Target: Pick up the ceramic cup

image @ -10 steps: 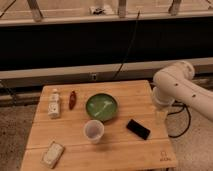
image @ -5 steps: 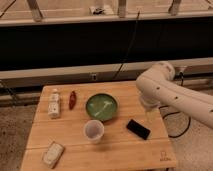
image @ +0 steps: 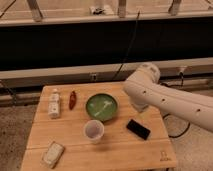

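The ceramic cup (image: 93,130) is small, whitish and round with a pale pinkish inside. It stands upright on the wooden table (image: 115,156), just in front of the wide green bowl (image: 101,106). The white arm (image: 160,95) reaches in from the right, and its gripper hangs above the table's right back part, to the right of the bowl. My gripper shows in the camera view, open, below the arm's white links. Nothing touches the cup.
A small white bottle (image: 54,103) and a red-brown object (image: 73,99) stand at the table's left back. A flat black object (image: 138,129) lies right of the cup. A pale packet (image: 53,153) lies at the front left. A dark wall and cables run behind.
The arm has swung leftward from the table's right edge, and now reaches over the right back of the table. The objects on the table have not moved.
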Robot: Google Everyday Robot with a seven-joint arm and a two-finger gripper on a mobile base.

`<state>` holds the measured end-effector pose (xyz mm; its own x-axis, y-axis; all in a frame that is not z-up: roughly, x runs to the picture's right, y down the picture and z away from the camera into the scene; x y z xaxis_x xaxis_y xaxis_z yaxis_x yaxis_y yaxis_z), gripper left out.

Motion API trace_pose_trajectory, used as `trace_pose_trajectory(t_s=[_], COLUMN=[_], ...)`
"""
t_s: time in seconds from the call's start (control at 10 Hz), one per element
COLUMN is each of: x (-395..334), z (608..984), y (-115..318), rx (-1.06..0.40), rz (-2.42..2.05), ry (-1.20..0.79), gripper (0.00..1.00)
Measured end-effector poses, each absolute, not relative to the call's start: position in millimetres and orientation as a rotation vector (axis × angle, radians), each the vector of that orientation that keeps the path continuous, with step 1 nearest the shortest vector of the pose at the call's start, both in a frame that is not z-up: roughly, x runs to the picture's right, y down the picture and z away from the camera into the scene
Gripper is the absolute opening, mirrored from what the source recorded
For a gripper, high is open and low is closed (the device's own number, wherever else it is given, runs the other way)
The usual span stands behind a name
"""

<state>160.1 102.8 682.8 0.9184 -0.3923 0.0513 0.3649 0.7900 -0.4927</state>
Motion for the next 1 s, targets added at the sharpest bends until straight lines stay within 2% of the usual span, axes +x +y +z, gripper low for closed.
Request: trace_pose_trajectory(t_s=[1.0], x=[105.0], z=[688.1], y=[119.3], rx=[-0.522], rz=[-0.648], ry=[-0.011], gripper=[0.8])
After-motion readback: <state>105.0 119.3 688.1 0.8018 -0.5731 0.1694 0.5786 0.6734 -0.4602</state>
